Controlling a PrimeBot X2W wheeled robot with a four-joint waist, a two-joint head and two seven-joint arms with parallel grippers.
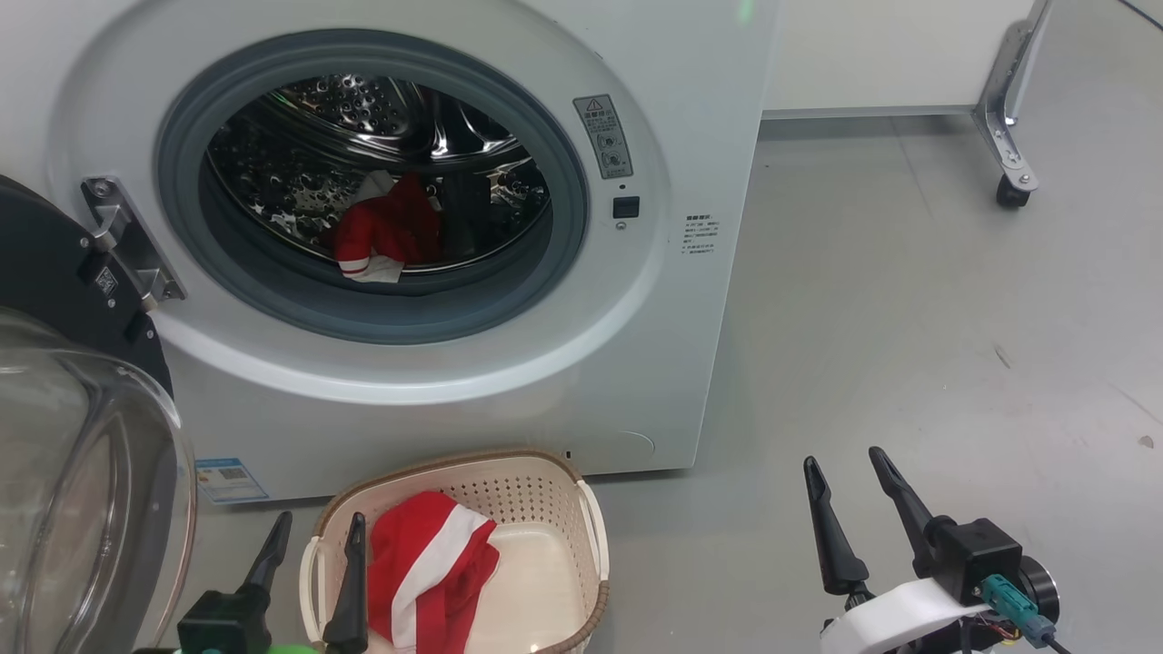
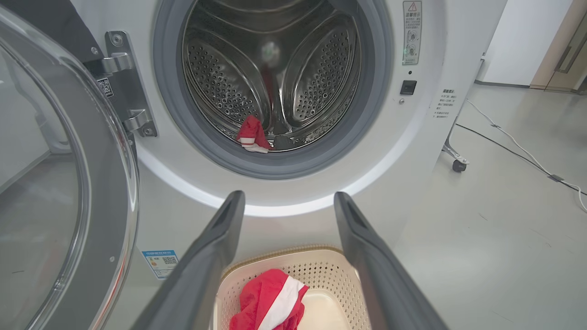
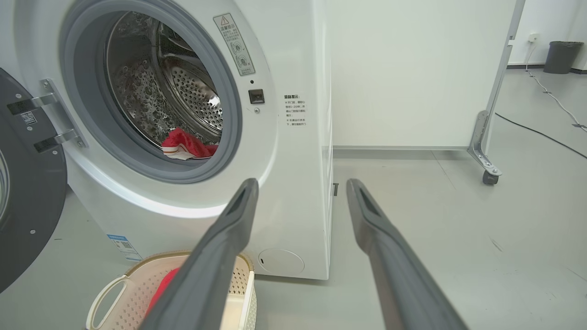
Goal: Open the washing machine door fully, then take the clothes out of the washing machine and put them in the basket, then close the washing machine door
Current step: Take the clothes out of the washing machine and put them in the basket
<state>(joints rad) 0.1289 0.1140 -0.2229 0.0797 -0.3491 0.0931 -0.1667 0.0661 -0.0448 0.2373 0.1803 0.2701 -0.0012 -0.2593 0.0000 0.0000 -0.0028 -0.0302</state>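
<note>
Head view: the left pincer point(image 1: 318, 527) hangs over the near left rim of the cream basket point(image 1: 454, 457), fingers spread wide and holding nothing. Just to the right of its fingers a red-and-white garment in the basket point(image 1: 427, 563) lies crumpled. Close on its left stands the washing machine door point(image 1: 45, 263), swung wide open. Ahead of it and higher up is the washing machine point(image 1: 672, 109), with a red-and-white garment in the drum point(image 1: 386, 232) low down behind the grey gasket. The right pincer point(image 1: 843, 459) sits well off to the right over bare floor, also wide open and empty.

Left wrist view: the garment in the drum lies straight ahead and above, almost on the line between the two fingers, a shade to their left. The basket is directly below them.

Right wrist view: the drum garment lies up and to the left of the fingers, which point at the machine's front right corner. It is a low heap, wider than tall, lying across the drum mouth.

The left arm looks nearer and better aligned for the reach.
</note>
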